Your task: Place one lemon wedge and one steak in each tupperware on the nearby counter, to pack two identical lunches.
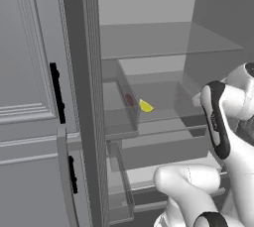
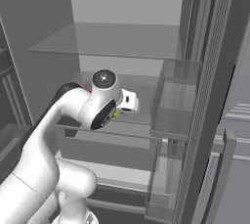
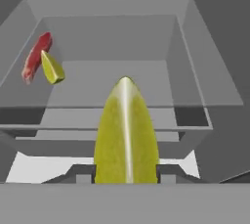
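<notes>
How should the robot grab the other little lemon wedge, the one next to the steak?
Probably pinch the lemon wedge across its two flat cut faces, coming from the open front of the fridge. It leans against the steak, which sits between it and the side wall, so keep to the wedge's free lower end.

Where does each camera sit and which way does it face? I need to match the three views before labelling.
Left base view: behind the arm to its left, looking into the open fridge at the steak and a lemon wedge.
Right base view: behind the arm to its right, facing the same shelves; the arm fills the lower left.
Hand view: on the hand, looking along the gripper, shut on a held wedge.
Shared: left base and hand views both show the steak.
</notes>
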### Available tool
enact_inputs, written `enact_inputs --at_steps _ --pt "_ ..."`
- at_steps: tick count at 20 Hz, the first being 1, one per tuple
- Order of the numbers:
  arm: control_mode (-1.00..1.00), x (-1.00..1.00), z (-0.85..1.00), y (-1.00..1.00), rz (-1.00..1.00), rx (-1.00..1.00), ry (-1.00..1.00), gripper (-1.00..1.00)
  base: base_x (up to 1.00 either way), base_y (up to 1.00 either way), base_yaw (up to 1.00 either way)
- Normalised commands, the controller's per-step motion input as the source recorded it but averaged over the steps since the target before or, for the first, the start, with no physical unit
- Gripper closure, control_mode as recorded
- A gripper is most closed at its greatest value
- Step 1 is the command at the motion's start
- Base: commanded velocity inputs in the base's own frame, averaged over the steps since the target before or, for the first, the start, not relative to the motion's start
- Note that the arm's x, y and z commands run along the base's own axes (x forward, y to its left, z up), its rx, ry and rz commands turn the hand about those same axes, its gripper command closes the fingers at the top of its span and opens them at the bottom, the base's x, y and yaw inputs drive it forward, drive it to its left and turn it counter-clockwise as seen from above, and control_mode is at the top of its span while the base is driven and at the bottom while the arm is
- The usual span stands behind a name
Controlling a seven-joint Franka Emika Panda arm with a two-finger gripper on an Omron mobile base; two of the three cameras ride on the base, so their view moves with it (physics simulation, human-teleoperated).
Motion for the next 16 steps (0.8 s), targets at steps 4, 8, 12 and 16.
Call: enact_inputs --at_steps 4,8,12,16 --pt "1.0 -0.25 -0.07 -0.04 0.07 -0.03 0.0 1.0 -0.74 0.0 0.46" --pt "1.0 0.0 0.0 0.0 0.0 0.0 0.0 1.0 -0.56 0.0 0.84" --pt "1.0 0.0 0.0 0.0 0.0 0.0 0.0 1.0 -0.51 0.06 0.85" --pt "1.0 0.0 0.0 0.0 0.0 0.0 0.0 1.0 -0.52 0.37 0.83"
